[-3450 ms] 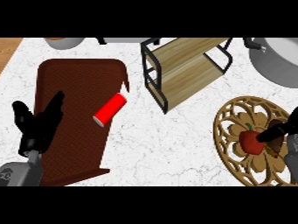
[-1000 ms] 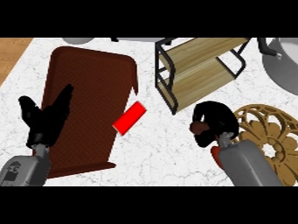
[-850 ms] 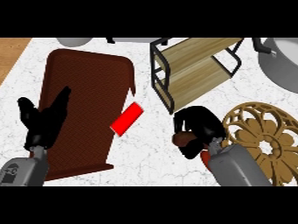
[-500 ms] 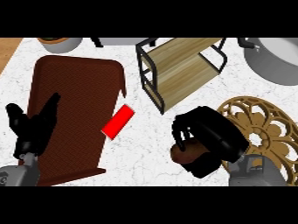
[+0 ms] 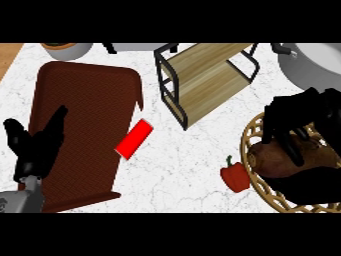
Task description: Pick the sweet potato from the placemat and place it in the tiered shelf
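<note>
While my left hand (image 5: 34, 142) rests open over the brown mat (image 5: 84, 120), the tiered shelf (image 5: 202, 75) holds nothing; at right my right hand (image 5: 306, 125) curls round the sweet potato (image 5: 276, 160) over the wicker placemat (image 5: 258, 150), so the carry and placing remain.

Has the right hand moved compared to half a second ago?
Yes. The right hand, curled on the sweet potato, now sits over the placemat, farther right.

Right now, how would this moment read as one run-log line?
right hand: curled round brown sweet potato over round woven wicker placemat | left hand: open, resting above dark brown mat | wooden tiered shelf: not yet reached
</note>
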Controlling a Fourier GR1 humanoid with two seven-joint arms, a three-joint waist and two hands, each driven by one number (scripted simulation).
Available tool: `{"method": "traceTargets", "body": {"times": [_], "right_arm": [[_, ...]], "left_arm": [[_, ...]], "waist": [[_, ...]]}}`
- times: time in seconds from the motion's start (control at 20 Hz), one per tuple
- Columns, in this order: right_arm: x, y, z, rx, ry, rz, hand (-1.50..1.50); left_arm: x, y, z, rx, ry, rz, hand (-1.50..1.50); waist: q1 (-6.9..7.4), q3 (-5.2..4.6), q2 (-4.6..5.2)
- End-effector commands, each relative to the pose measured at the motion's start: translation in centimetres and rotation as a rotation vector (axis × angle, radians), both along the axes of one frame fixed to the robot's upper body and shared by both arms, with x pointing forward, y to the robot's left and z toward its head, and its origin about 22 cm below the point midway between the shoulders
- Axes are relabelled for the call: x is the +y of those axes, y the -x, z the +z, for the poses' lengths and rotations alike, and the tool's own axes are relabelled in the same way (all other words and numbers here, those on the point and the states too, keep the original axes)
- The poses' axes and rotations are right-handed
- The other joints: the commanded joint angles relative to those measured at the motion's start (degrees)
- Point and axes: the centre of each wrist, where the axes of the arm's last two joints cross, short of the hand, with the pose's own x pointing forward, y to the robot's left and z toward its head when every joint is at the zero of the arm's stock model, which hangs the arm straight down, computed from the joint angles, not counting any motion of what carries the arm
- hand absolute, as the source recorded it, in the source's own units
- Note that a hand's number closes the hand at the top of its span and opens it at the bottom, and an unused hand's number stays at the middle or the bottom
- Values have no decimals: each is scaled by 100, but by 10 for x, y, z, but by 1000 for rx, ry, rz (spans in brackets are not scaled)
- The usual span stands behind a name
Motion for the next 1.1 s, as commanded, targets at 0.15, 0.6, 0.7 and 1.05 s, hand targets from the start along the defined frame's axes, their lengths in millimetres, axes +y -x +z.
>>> {"method": "traceTargets", "body": {"times": [0.15, 0.6, 0.7, 1.05], "right_arm": [[-19, -19, 65, -15, -88, -82, 150], [-22, -67, 137, 1, -145, -172, 150], [-18, -76, 152, -14, -120, -175, 150], [-26, -120, 148, 45, -47, -147, 150]], "left_arm": [[-5, 18, -29, 134, 13, -11, 0], [-8, 1, -30, 120, 21, -9, 0], [-11, 8, -29, 127, 27, -22, 0], [-8, 20, -29, 111, 11, -37, 0]], "waist": [[102, -65, 70], [156, -64, 110], [228, -63, 111], [317, -61, 142]]}}
